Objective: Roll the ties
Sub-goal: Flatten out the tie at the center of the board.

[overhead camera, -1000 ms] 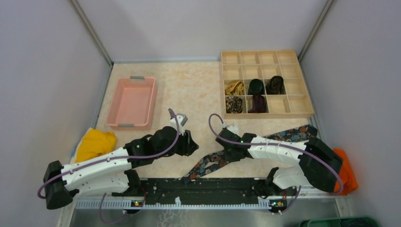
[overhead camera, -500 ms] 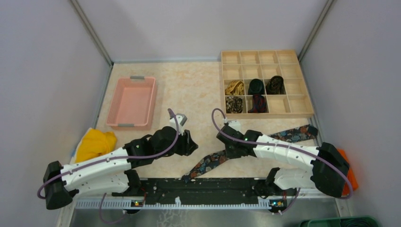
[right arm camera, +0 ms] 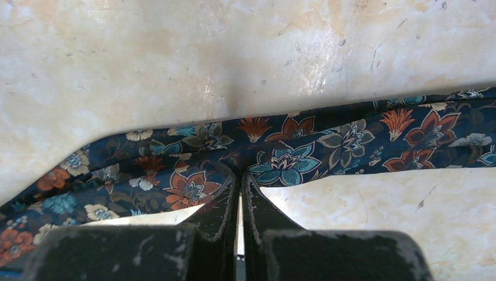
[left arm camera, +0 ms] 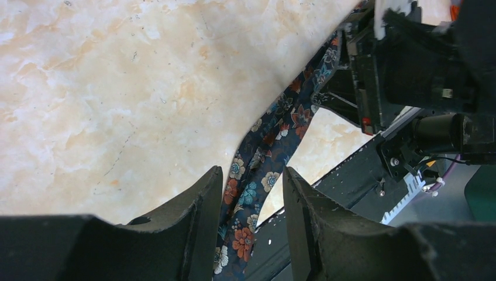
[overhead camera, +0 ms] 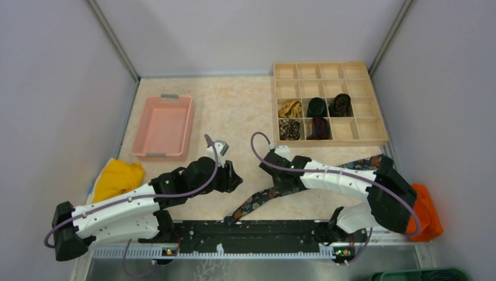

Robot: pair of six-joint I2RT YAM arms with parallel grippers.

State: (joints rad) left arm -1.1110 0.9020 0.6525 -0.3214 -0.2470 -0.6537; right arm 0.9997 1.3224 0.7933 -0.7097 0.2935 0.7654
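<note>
Floral tie (overhead camera: 256,200) lies stretched across the table (overhead camera: 234,111) near the front edge in our top view, with the right gripper (overhead camera: 281,187) on it and the left gripper (overhead camera: 234,178) just beside. Left wrist: we see fingers apart, tie below between them. Right wrist: fingers together, pinching the tie's edge.

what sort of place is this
Probably a robot test cell: plain grey walls box in a marbled table, two arms are bolted at its near edge, and a divided wooden tray holds rolled ties.
</note>
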